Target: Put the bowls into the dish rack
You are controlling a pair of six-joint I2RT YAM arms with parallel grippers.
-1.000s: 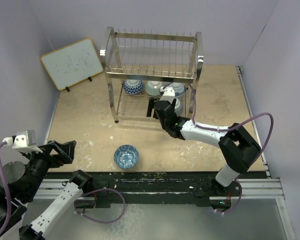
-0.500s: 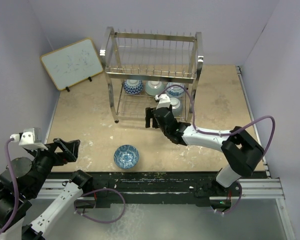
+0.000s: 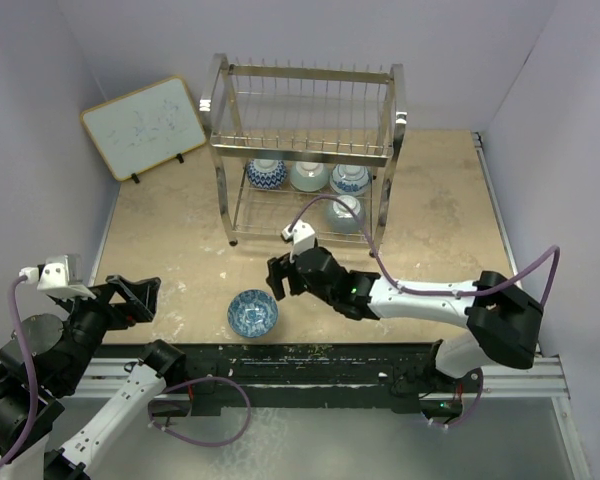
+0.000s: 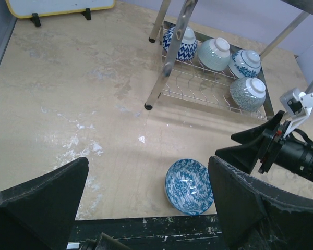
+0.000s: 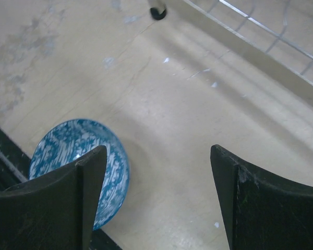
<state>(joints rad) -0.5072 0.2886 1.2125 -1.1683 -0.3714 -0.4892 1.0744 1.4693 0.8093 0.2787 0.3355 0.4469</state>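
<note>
Beige table bears blue bowl just beside right claw.

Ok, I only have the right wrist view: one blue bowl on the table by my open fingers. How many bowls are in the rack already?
Observer: Four, all on the lower tier of the dish rack: a zigzag blue bowl, a mint bowl and a white-and-blue bowl in a back row, and a speckled bowl in front at the right.
Operator: Where's the left arm?
Observer: The left gripper is open over the near-left corner of the table, well apart from the blue bowl.
Operator: Anything else out there?
Observer: A whiteboard leans at the back left.
</note>
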